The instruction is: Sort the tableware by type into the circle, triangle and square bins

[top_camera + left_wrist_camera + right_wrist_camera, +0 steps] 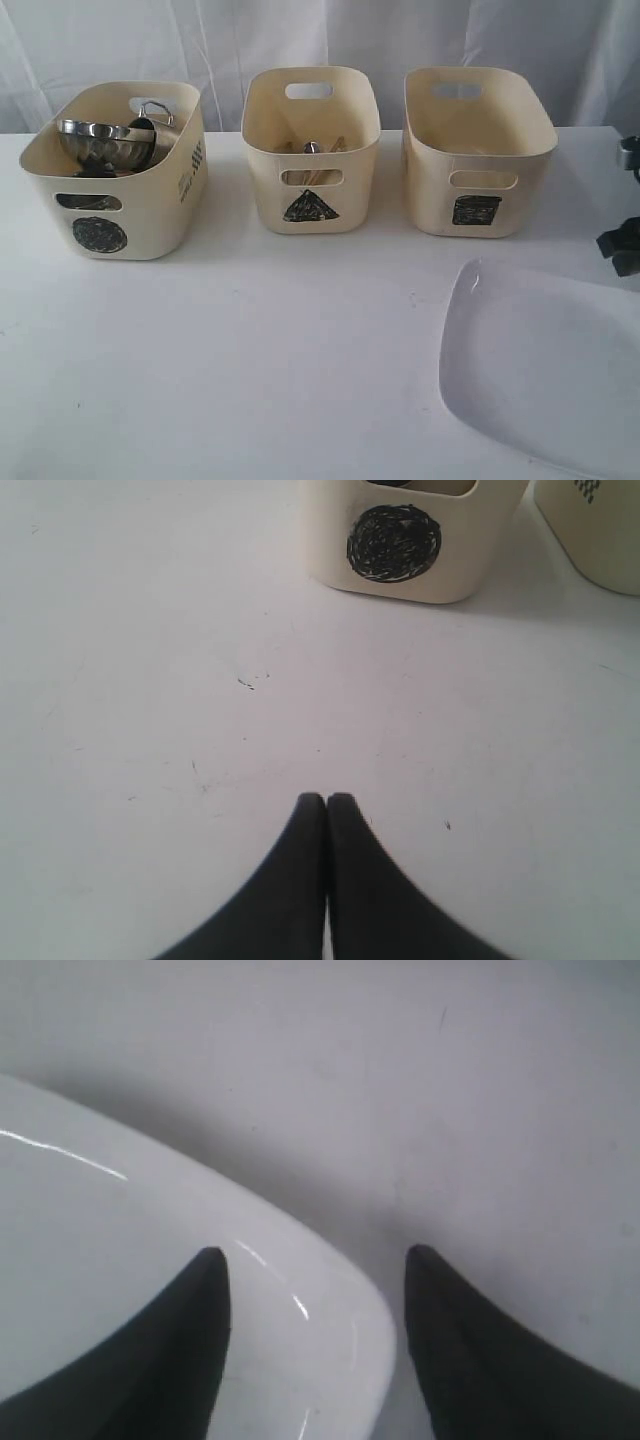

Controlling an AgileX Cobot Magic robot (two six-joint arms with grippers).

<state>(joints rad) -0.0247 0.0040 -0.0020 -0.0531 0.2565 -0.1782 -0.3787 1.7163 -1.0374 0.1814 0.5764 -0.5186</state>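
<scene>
Above the plate edge: right end effector, spread, wrist view only.

Black scribbled signs stand on the fronts of the circle bin, triangle bin and square bin.

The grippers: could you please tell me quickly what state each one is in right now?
Left gripper: closed, holding nothing.
Right gripper: open, hovering above the rim of the white plate, not clamped on it.
</scene>
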